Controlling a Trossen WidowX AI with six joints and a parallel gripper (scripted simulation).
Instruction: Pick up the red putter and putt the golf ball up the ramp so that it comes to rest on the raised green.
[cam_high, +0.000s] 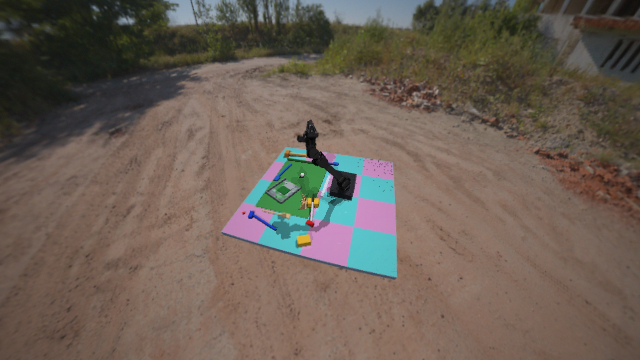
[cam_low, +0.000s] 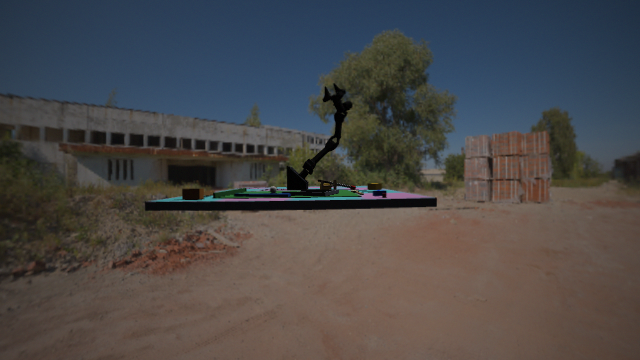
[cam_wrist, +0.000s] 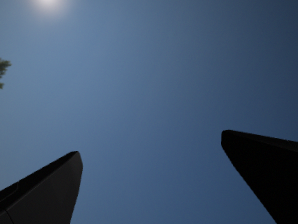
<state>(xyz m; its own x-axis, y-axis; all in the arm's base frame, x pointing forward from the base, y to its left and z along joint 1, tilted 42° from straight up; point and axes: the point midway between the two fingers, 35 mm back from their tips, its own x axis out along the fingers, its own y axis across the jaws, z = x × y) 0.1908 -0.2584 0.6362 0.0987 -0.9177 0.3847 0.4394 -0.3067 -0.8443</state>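
The red putter (cam_high: 311, 215) lies on the checkered board, its white shaft running down to a red head at the front edge of the green turf (cam_high: 312, 175). The white golf ball (cam_high: 302, 175) rests on the turf behind the grey ramped platform with the raised green (cam_high: 283, 190). My gripper (cam_high: 310, 124) (cam_low: 332, 91) (cam_wrist: 153, 148) is open and empty. It is raised high on the outstretched arm and points at the sky, far above the putter and the ball. The wrist view shows only sky between the two fingers.
Other clubs lie around the turf: a blue one (cam_high: 262, 220) and a wooden one (cam_high: 277, 213) at the front left, and a blue one (cam_high: 282, 171) and a wooden one (cam_high: 295, 155) at the back. A yellow block (cam_high: 303, 240) lies in front. The arm's base (cam_high: 343, 186) stands right of the turf.
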